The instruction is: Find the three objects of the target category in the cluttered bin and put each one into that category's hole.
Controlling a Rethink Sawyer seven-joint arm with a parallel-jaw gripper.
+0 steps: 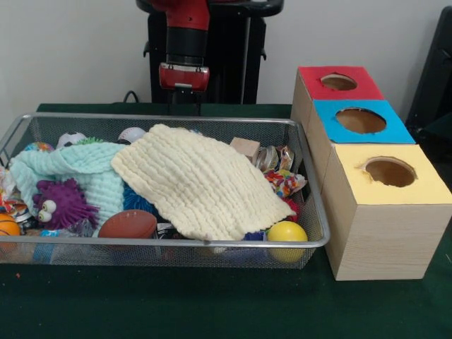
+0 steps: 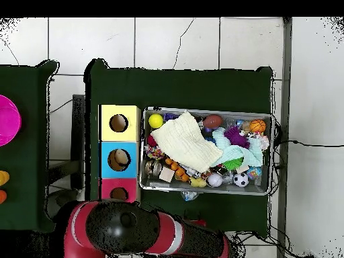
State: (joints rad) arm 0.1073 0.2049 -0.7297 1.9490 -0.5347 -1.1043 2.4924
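Observation:
A wire mesh bin (image 1: 311,180) (image 2: 271,153) holds a heap of toys. On top of the heap lie a cream knitted cloth (image 1: 201,183) (image 2: 185,142) and a mint cloth (image 1: 81,169) (image 2: 247,156). Showing around them are a yellow ball (image 1: 287,234) (image 2: 156,121), a brown football (image 1: 128,224) (image 2: 213,121), a purple spiky toy (image 1: 62,203) (image 2: 235,138), an orange basketball (image 1: 7,226) (image 2: 257,125), a soccer ball (image 2: 240,179) and a wooden block (image 1: 245,147) (image 2: 166,175). My gripper (image 1: 185,104) hangs behind the bin's far rim, above the table and outside the bin, dark against the pedestal.
Three wooden boxes stand in a row beside the bin, each with a round hole: yellow top (image 1: 417,185) (image 2: 107,123), blue top (image 1: 395,129) (image 2: 107,160), red top (image 1: 367,88) (image 2: 107,191). Something pale shows inside the blue hole (image 2: 119,159). Candy wrappers (image 1: 282,180) lie near the boxes.

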